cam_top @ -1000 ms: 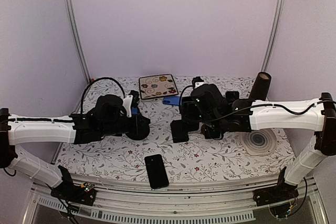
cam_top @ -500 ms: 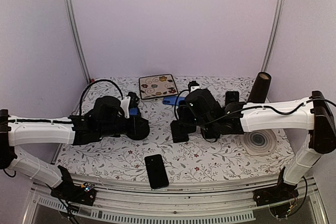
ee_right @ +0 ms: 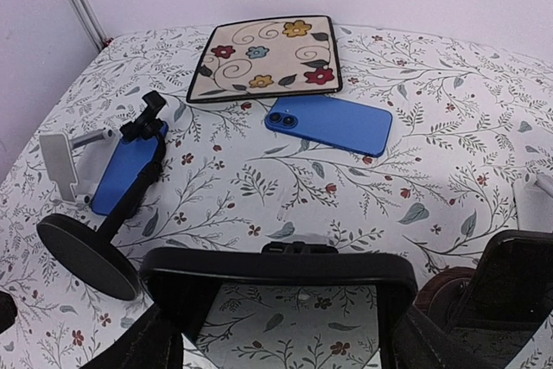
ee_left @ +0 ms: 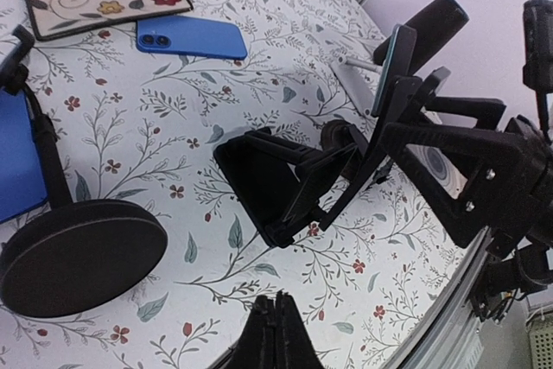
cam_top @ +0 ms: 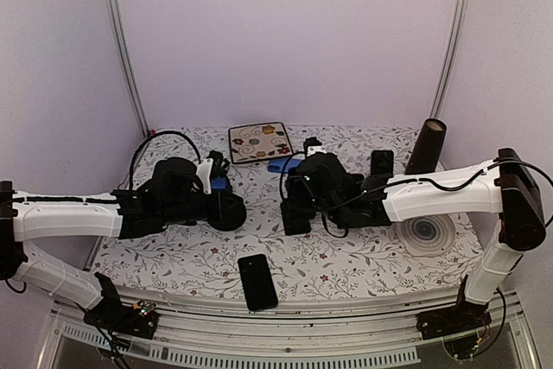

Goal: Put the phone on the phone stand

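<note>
- R gripper (ee_right: 278,304): my jaws are spread wide, one finger on each side of the phone stand (cam_top: 294,215) at its top plate. Can't tell if the pads touch it.
- Phone stand: black folding type, sitting on the floral table (cam_top: 363,270) approx. mid-table.
- Phone (cam_top: 257,282): black, lying flat, on the near side of the phone stand and slightly to its left. Well apart from it, by the table's front edge. Neither gripper is on it.
- L gripper (ee_left: 276,330): my jaws are fully closed w/ nothing between them, hovering left of the phone stand.
- Pole mount (cam_top: 227,212): round black base, near the phone stand's left side. Another blue phone (ee_right: 130,170) lies flat beside its pole.
- Loose blue phone (cam_top: 281,164): flat, camera side up, behind the phone stand.
- Tile (cam_top: 260,142): flower pattern, behind the phone stand and to its left, beyond the loose blue phone.
- Ringed disc (cam_top: 429,232): flat, right of the phone stand, well apart.
- Tube (cam_top: 428,144): dark, upright, right-rear of the phone stand.
</note>
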You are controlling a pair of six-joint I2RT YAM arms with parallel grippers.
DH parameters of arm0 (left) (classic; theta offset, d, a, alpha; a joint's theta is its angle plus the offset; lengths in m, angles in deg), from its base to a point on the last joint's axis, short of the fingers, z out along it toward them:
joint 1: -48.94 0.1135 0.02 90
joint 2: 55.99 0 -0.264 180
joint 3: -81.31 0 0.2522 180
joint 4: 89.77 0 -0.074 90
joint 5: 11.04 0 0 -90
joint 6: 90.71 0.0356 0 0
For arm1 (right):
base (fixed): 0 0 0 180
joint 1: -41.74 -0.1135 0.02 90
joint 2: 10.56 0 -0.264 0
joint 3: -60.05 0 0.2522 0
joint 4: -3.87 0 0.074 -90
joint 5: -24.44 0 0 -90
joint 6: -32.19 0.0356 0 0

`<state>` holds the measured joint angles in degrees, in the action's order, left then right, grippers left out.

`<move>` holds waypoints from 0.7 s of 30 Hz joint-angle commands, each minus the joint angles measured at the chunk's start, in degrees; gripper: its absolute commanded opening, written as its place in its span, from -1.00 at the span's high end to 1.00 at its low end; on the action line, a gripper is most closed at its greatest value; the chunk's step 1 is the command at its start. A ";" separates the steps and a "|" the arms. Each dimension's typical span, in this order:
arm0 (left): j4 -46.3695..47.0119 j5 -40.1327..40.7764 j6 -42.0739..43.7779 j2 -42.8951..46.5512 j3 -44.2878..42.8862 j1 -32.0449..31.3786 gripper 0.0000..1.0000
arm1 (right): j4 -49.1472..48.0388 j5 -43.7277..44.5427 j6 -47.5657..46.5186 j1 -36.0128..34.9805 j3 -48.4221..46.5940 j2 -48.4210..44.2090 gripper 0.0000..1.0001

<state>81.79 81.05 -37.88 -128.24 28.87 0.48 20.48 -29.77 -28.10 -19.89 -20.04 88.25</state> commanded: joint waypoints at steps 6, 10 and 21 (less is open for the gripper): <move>1.36 -0.71 -0.34 0.80 0.44 1.12 1.00 | -8.37 3.04 0.67 -0.51 1.20 2.31 0.86; 1.44 -0.79 -0.41 0.64 0.44 1.18 1.00 | -8.80 3.41 0.93 -0.51 1.41 3.25 0.86; 1.71 -1.17 -0.39 0.01 0.27 1.25 1.00 | -10.26 3.68 1.54 -0.51 2.68 4.24 0.85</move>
<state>81.81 80.64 -38.25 -128.22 28.87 0.87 14.34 -28.06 -27.42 -20.04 -17.79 91.96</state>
